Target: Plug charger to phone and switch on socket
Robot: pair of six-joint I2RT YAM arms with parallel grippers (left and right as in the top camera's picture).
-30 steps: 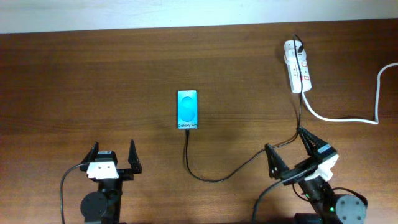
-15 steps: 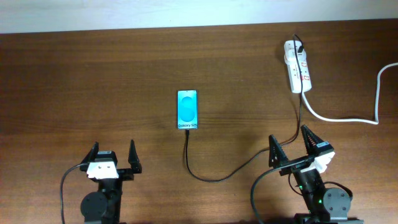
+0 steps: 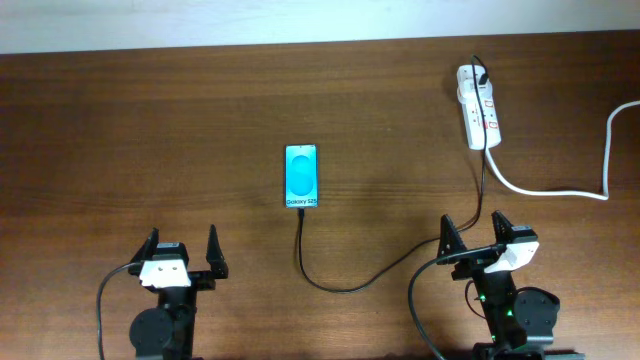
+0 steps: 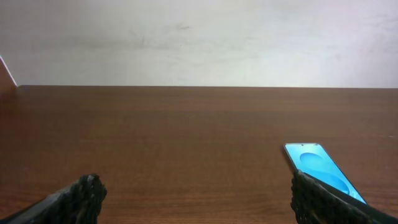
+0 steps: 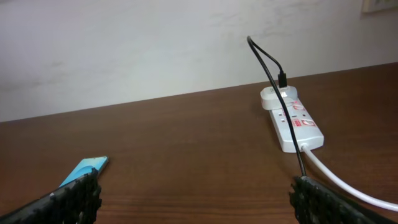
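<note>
My left claw (image 3: 182,240) and right claw (image 3: 472,226) both gape wide (nothing held), nearer me than the phone (image 3: 301,176). The charger (image 3: 330,285) touches the phone's near edge; socket (image 3: 479,105) sits well right of the phone.

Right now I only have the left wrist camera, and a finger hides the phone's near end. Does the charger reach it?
Observer: Overhead, the charger meets the near edge of the phone; seated or not, I can't tell.
Operator: Where's the socket?
Observer: The socket lies far right, ahead of the right gripper.
Operator: That gripper holding anything?
Observer: No, its jaws stand open and empty.
</note>
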